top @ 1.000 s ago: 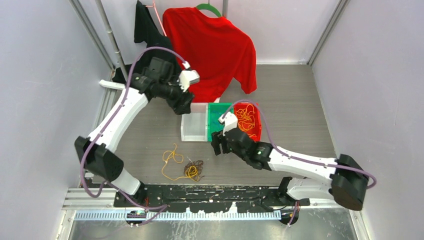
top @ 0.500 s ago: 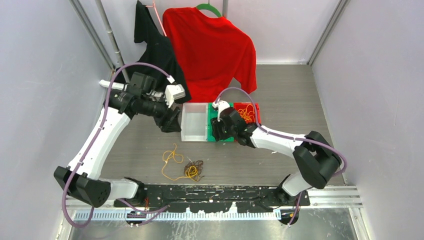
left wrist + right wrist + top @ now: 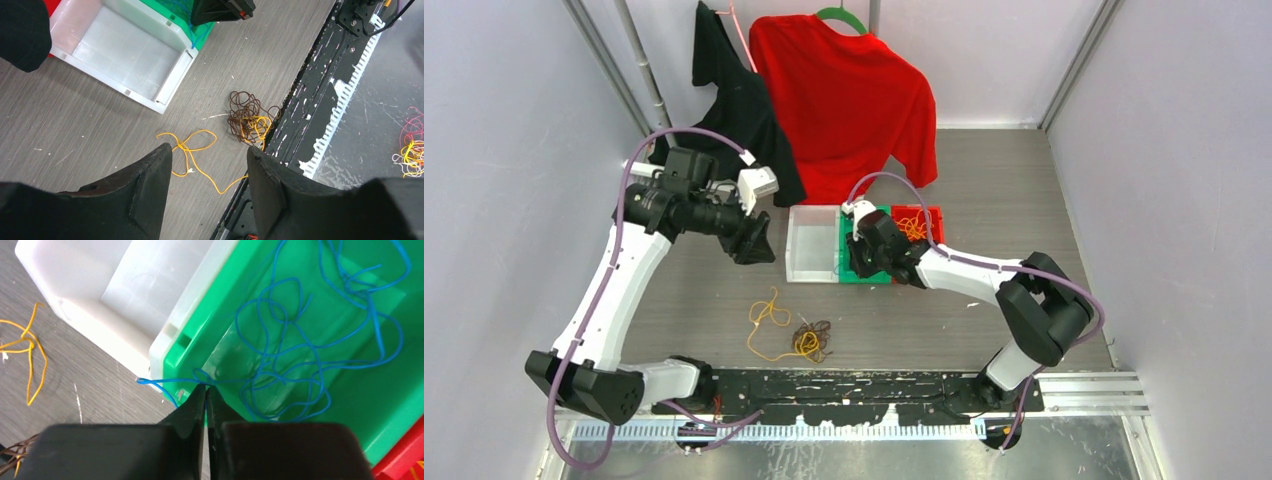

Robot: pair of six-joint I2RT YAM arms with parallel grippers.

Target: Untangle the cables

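A blue cable lies coiled in the green bin, with one end draped over the bin's near-left corner. My right gripper is shut on that strand at the corner; it also shows in the top view. An orange-yellow cable lies loose on the table beside a dark brown tangle with yellow strands through it. My left gripper hangs open high above them, holding nothing. More orange cable fills the red bin.
A white bin stands left of the green one. A red shirt and a black garment hang at the back. A pink and yellow tangle lies beyond the table's near rail.
My right gripper came down at the green bin's near-left corner and shut on the blue cable. My left arm drew back to the left, its jaws narrowing a little.
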